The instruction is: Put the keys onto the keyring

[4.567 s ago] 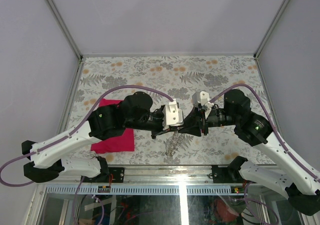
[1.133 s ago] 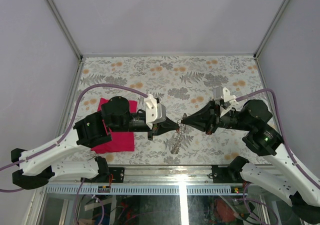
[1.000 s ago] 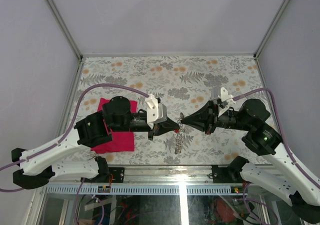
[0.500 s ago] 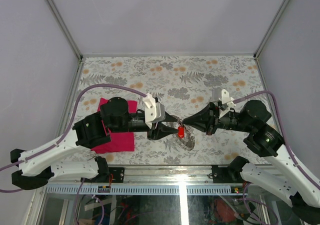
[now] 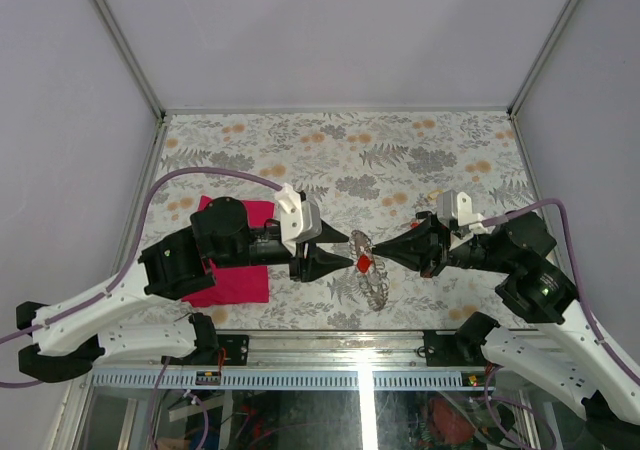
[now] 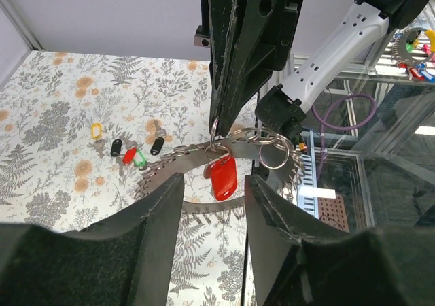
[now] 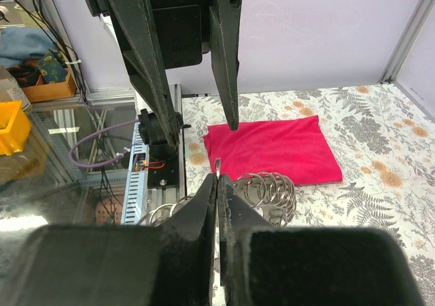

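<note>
Near edge: a grey slotted rail [image 5: 300,377] runs along the front of the table, with glass below it and cables showing through.
Containers: in the right wrist view, off the table's near side, stand a yellow bin [image 7: 10,132], whose inside is hidden, and an orange tray [image 7: 51,85] holding small dark bits too blurred to name.
Left gripper: the left gripper [image 5: 350,251] points right, jaws partly open and gripping nothing. Its two fingers flank the red key without touching it.
Right gripper: the right gripper [image 5: 378,251] points left, tip to tip with the other. Its fingers are pressed together on a small wire ring.
Red key: the red key [image 6: 222,175] hangs from that pinched ring, between the left fingers.
Keyring: the keyring [image 6: 170,166], a silvery toothed loop with several split rings bunched at one end, hangs directly under the two tips. It is held well clear of the table.
Loose keys: the keys [image 6: 129,153] lie on the table beyond the loop, clear of both grippers, with yellow, black, red and green heads.
Cloth: a magenta cloth [image 7: 272,149] lies flat under the left arm.
Table: the table [image 5: 330,140] bears a grey fern and orange flower print.
Room: pale lilac walls [image 5: 330,30] meet at aluminium posts [image 5: 120,40].
</note>
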Controlling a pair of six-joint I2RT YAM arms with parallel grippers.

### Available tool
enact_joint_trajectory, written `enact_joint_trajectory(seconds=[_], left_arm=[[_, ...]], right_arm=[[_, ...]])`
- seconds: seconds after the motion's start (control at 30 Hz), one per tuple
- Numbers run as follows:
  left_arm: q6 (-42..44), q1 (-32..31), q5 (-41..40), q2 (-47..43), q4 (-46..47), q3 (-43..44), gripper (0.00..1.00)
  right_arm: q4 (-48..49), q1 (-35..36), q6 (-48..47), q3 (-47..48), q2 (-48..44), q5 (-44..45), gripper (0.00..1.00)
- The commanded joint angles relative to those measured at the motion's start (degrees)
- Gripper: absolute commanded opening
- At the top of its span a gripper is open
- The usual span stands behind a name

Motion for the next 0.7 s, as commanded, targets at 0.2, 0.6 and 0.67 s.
enact_joint_trajectory(seconds=[0.2,0.6,0.67], left_arm=[[-2.25,-0.20,-0.89,-1.63,4.14,-0.89,0.44],[-3.58,-0.17,-1.08,-0.50,7.22,-2.13,0.43],[-3.30,-0.23,-0.88,-0.17,7.40,-1.74,0.43]], right_arm=[[3.94,0.07,-1.08,1.38,0.65,-4.03,0.00],[4.03,0.07,-0.21,1.50,0.90,-5.74,0.00],[4.02,0.06,0.01,1.54,1.21,-6.70,0.00]])
